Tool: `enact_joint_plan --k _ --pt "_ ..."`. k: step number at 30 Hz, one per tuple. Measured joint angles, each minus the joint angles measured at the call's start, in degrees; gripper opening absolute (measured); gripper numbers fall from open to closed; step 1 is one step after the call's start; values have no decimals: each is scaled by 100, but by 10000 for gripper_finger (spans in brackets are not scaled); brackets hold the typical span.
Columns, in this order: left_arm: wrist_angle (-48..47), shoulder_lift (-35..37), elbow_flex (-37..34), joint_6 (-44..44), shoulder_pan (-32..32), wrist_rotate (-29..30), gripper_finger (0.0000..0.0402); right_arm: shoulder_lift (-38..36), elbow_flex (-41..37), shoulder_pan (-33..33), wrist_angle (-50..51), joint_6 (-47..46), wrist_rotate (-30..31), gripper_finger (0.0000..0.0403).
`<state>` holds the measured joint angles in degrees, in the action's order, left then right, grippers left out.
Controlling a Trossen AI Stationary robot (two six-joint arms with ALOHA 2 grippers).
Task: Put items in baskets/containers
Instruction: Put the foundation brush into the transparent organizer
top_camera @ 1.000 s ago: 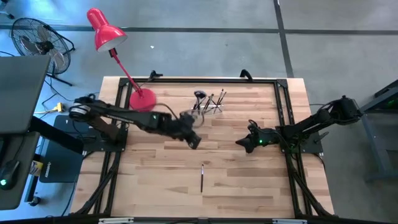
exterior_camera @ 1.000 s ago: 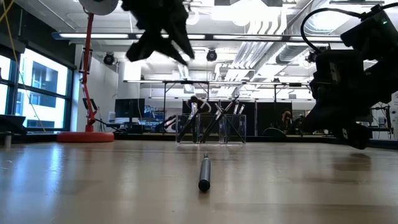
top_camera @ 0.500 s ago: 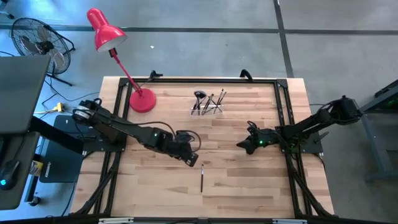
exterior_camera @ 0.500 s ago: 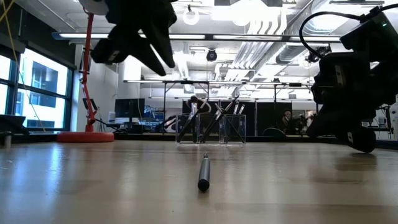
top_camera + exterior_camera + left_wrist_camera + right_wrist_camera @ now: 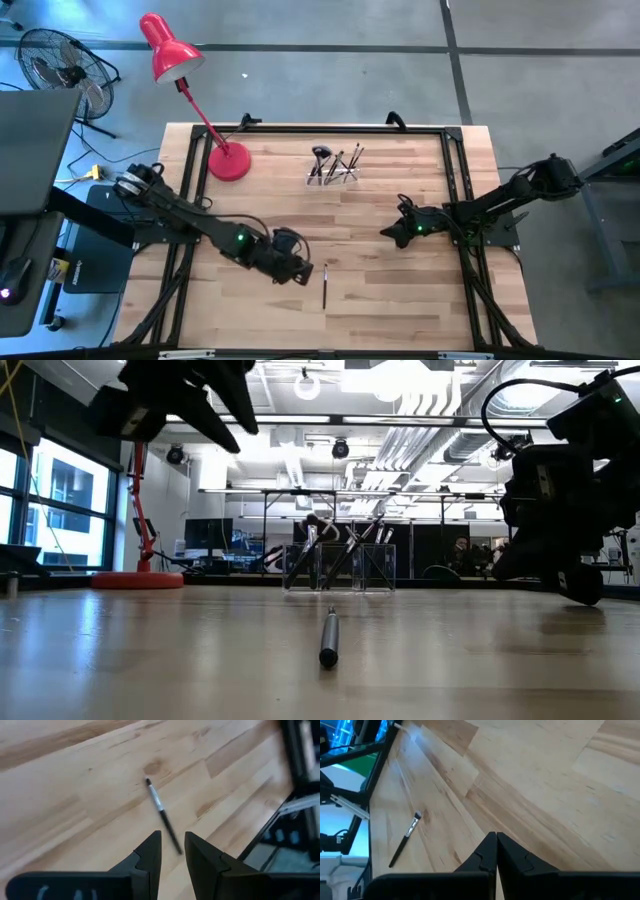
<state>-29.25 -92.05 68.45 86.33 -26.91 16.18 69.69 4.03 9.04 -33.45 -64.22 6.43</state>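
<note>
One thin dark makeup brush with a silvery ferrule (image 5: 325, 285) lies flat on the wood near the table's near edge; it also shows in the low view (image 5: 328, 638) and in both wrist views (image 5: 162, 815) (image 5: 405, 840). Several more brushes stand leaning in the clear holder (image 5: 335, 168) (image 5: 340, 567) at the far middle of the table. My left gripper (image 5: 300, 272) (image 5: 172, 840) hovers just left of the lone brush, open by a narrow gap and touching nothing. My right gripper (image 5: 388, 232) (image 5: 495, 840) waits shut above the table's right half.
A red desk lamp stands with its round base (image 5: 228, 160) (image 5: 137, 578) on the far left of the table, left of the holder. Black frame rails (image 5: 452, 160) run along the table's sides. Bare wood (image 5: 400, 300) lies around the lone brush.
My left gripper has swung away from the holder toward the table's near edge and now hangs beside the lone brush. The brush, the holder and the right arm have stayed where they were.
</note>
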Motion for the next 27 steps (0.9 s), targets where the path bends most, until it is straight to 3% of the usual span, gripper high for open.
enact_joint_plan --k 5,8,18,27 --pt "342 -591 266 447 -155 379 83 0 0 0 11 723 -89 3" --pt "300 -1129 908 628 -160 351 83 0 -2 -2 57 1114 -162 3" --pt "-2003 -2566 3094 1510 -138 -13 83 4 -7 0 153 1859 -434 4" --pt "-1413 -2992 3217 1051 35 -280 83 4 -7 -1 173 2089 -445 5"
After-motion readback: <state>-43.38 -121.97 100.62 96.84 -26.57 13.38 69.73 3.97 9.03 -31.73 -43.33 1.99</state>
